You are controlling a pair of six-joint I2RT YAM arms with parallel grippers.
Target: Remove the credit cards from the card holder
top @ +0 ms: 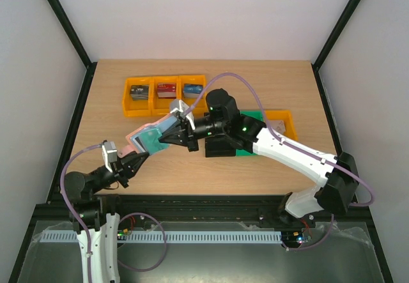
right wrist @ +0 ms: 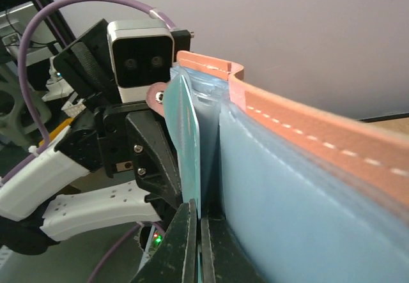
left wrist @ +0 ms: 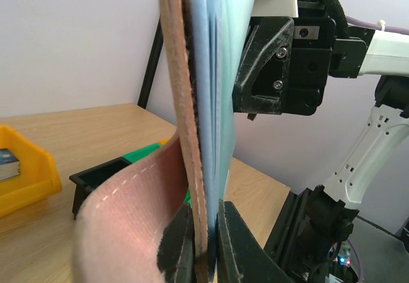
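Start at the near edge of the tabletop (top: 192, 174). The left jaws are clamped together on the lower edge of the card holder (top: 146, 141). The left wrist view shows the holder's stitched edge pinched between the two fingers (left wrist: 174, 244), with no gap on either side.

Check the holder. It is a soft fold-over wallet, with a reddish-pink stitched outside and pale blue pockets inside. It stands on edge, lifted clear of the tabletop, and one flap curls away toward the left wrist camera. It is held between the two arms, left of the tabletop's centre.

Look next at the right side of the holder. A teal credit card (right wrist: 190, 149) stands out of the blue pockets there, thin and flat, on edge like the holder. The right jaws are closed on this card. In the right wrist view the card runs straight down between the two fingers (right wrist: 179, 244), which press against its faces. The holder's blue inside lies just beside the right jaws, on their right in that view. How much of the card sits inside the pocket cannot be told.

Behind the right jaws, a black tray (top: 220, 149) rests on the tabletop beside a green bin and a single yellow bin (top: 289, 122). Farthest back is a yellow three-part bin (top: 126, 98) with a small pack in each part.
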